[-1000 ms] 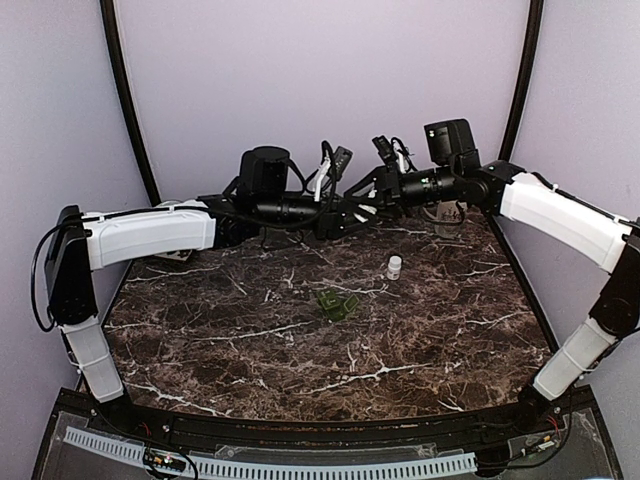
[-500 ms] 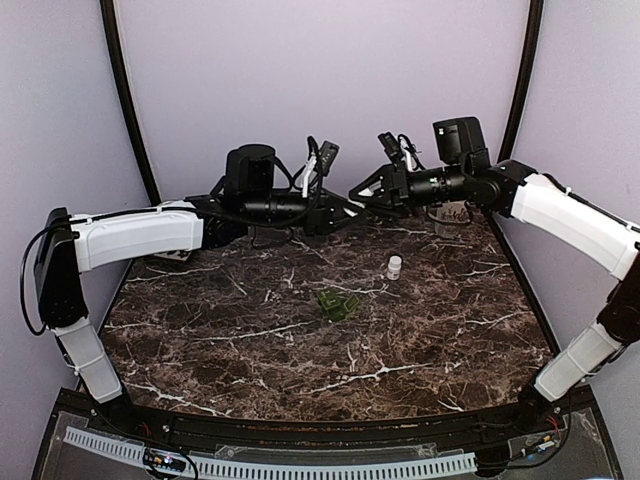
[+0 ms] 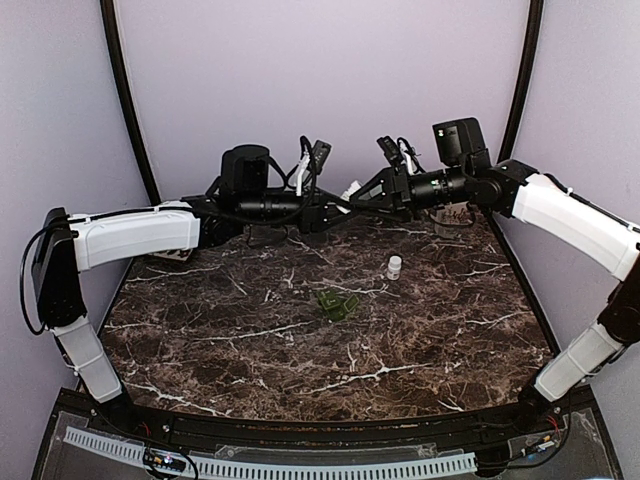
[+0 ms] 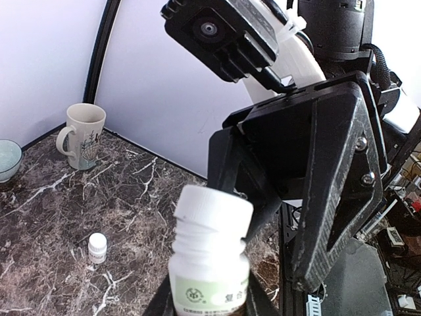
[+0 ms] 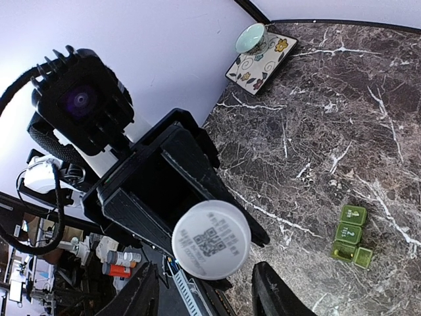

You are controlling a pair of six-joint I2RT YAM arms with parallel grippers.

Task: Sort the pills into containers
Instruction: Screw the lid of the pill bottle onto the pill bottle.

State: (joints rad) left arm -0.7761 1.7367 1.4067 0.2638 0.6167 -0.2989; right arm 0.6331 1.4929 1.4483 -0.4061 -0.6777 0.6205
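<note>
Eased back since prev. frame: right gripper, jaws widened, set either side of cap w/o contact. Bottle is held mid-air by left gripper, clamped narrow; right gripper backing away judged next.

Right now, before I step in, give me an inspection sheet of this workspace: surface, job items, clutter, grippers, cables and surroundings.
Surface: dark marble table.
Job's things: white pill bottle held in the air, cap on; small white bottle upright on the table; green pill organizer at mid-table.
Clutter: mug by the back wall; bowl on a patterned coaster at a table corner.
Grippers: left gripper shut on the pill bottle; right gripper open, jaws on either side of the cap.
Cables: black cables loop around both wrists.
Surroundings: lilac walls, black frame poles.
</note>
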